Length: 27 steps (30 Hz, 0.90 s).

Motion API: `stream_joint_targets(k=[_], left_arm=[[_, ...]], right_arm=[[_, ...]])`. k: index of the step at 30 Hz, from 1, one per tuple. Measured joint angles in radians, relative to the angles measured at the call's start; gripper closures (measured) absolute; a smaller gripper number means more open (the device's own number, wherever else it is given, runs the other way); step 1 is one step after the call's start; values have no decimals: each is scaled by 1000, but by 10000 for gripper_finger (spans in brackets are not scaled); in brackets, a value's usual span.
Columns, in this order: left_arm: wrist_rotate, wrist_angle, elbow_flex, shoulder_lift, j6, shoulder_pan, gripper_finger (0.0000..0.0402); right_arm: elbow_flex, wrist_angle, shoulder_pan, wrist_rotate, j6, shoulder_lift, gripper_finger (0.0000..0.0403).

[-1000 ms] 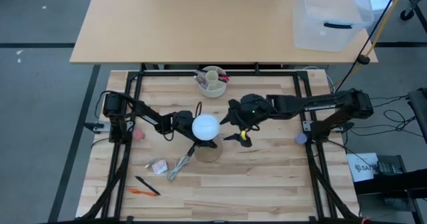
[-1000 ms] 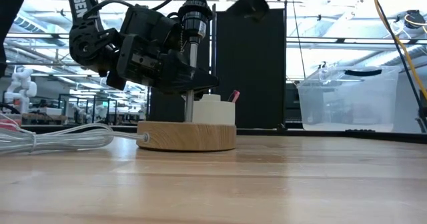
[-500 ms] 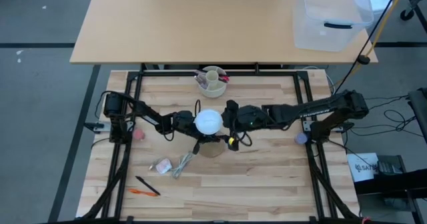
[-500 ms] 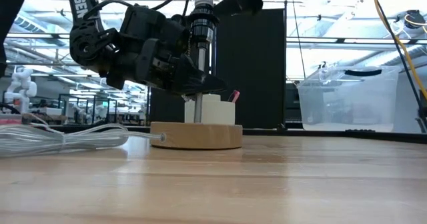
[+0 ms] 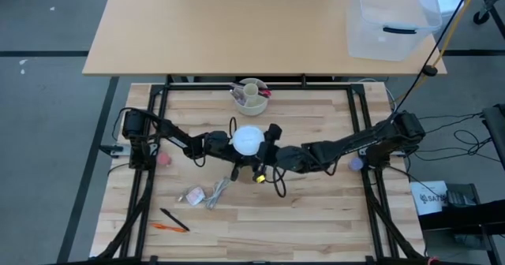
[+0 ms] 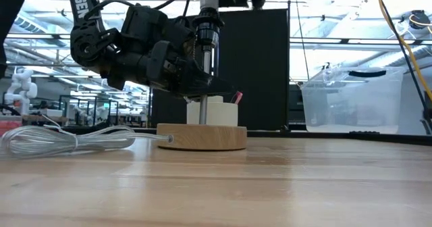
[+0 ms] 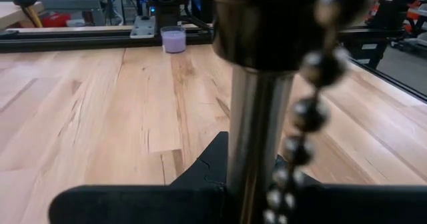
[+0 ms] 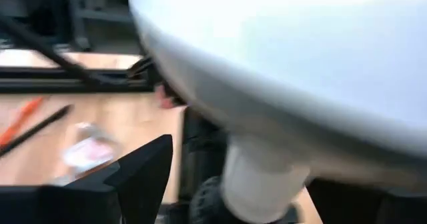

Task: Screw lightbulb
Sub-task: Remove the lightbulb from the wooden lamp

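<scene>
The left end effector (image 5: 218, 143) is clenched around the thin metal pole (image 6: 202, 112) of the lamp so it stays put on the worktop (image 5: 316, 202), while the right end effector (image 5: 267, 141), wide open, sits beside the lightbulb (image 5: 247, 139) on top, ready to turn it

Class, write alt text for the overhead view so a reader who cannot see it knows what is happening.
Seen from above, the lightbulb sits mid-table between two dark arms: the left gripper is shut on the lamp's stem beneath it, and the right gripper is open beside it. A cream pen cup stands at the table's far edge.
</scene>
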Motion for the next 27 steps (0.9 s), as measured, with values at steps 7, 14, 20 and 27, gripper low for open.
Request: stream_joint_targets(k=[7,14,20,27], left_arm=[[0,0,0,0,-1,0,379],[-4,3,0,0,3,0,379],[-5,5,0,0,4,0,379],[-9,6,0,0,-1,3,379]], right_arm=[[0,92,33,139,-82,0,94],[-3,140,32,134,-140,2,94],[-3,191,25,127,-169,3,94],[-3,208,-3,119,-171,3,94]])
